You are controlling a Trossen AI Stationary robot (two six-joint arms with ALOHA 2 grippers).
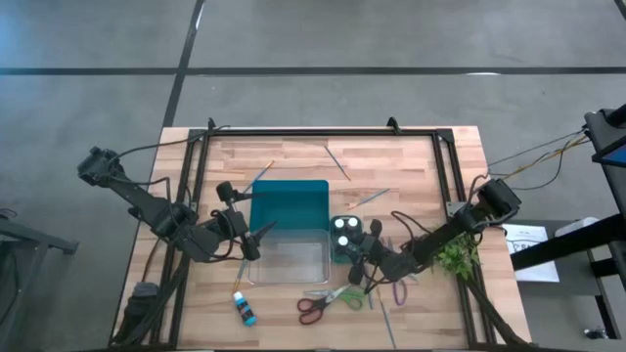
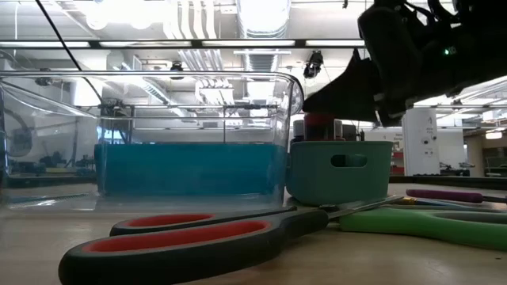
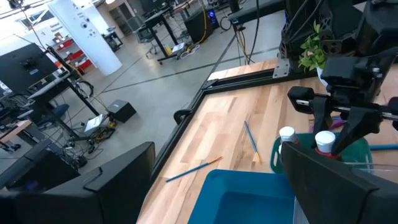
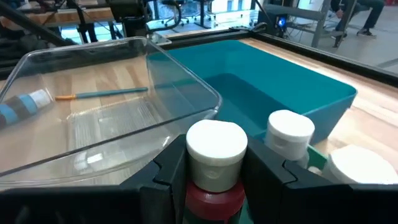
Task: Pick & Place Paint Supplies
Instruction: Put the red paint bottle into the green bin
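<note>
Right hand around red bottle

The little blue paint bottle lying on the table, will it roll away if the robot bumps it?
Probably, yes. The blue paint bottle lies on its side on the bare wooden table, and it looks round, so a nudge could roll it. Its white-capped end is narrower, so it would likely curve, not roll straight. It is small, probably light.
</note>
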